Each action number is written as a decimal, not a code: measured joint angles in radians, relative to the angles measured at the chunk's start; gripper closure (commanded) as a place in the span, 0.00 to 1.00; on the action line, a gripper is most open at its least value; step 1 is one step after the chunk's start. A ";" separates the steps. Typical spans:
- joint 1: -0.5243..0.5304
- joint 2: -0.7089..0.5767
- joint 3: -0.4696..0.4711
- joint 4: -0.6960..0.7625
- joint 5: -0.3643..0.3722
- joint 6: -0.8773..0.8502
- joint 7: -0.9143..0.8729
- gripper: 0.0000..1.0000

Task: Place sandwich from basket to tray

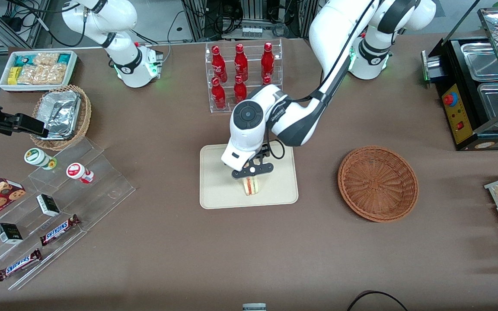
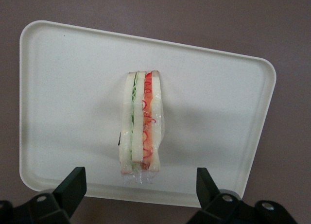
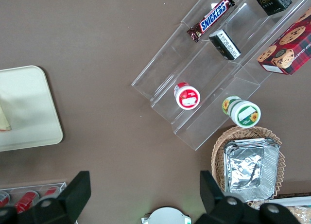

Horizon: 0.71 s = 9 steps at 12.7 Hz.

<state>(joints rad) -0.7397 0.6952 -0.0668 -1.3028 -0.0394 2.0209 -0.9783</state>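
Note:
The sandwich [image 1: 251, 185] stands on its edge on the cream tray [image 1: 214, 181], near the middle. Its red, orange and green filling layers show in the left wrist view, where the sandwich [image 2: 142, 122] rests near the middle of the tray [image 2: 63, 88]. My gripper [image 1: 252, 174] hangs well above the sandwich and is open. Its black fingers [image 2: 73, 184] are spread wide, one on each side, and touch nothing. The reddish-brown basket [image 1: 378, 183] sits beside the tray, toward the working arm's end, with nothing in it.
A clear rack of red bottles [image 1: 242, 73] stands farther from the camera than the tray. A clear stepped shelf [image 1: 59, 203] with snacks, a tan basket of foil containers [image 1: 61, 114] and a white snack bin [image 1: 37, 69] lie toward the parked arm's end. A black appliance [image 1: 474, 90] stands at the working arm's end.

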 measured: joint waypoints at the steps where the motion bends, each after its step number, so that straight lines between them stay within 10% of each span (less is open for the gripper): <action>1: 0.002 -0.013 0.004 0.000 0.004 -0.010 0.017 0.00; 9: 0.069 -0.128 0.135 -0.029 0.031 -0.265 0.105 0.00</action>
<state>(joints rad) -0.6710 0.5670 0.0681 -1.3317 -0.0086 1.7557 -0.8735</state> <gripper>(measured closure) 0.000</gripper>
